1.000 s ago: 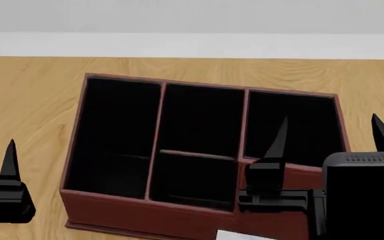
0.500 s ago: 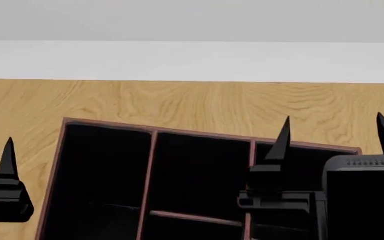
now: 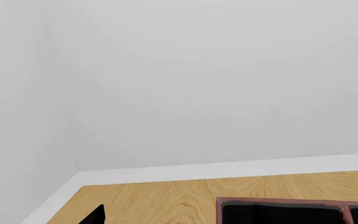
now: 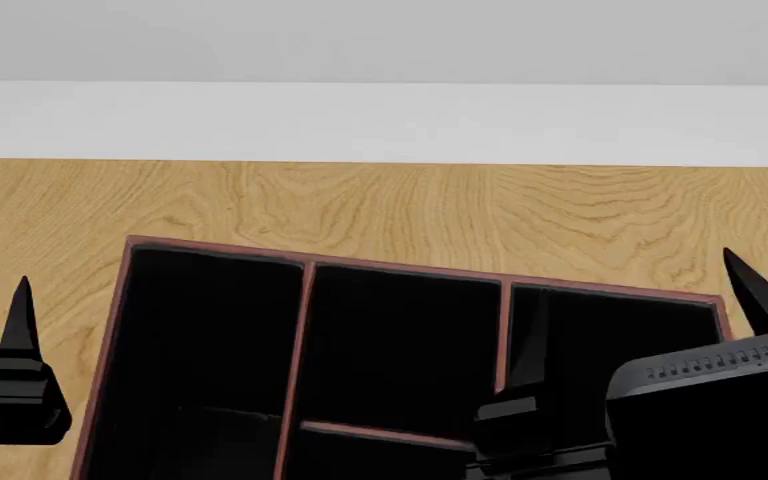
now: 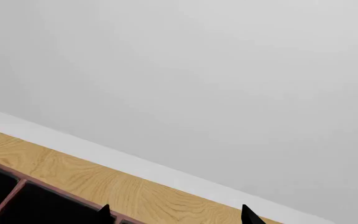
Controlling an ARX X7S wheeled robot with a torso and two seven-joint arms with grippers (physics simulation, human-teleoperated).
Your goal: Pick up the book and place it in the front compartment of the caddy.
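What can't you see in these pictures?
- Book: in no view.
- Caddy: its front cut off by the head view's lower edge; the wrist views catch only rim corners.
- Left end effector: one finger shows in the head view, so its grip is unclear.
- Right end effector: open, partly cut off in the head view.

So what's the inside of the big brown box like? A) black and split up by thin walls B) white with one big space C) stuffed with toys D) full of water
A: in the head view the caddy has a dark black inside, and thin reddish dividers split it into several compartments.
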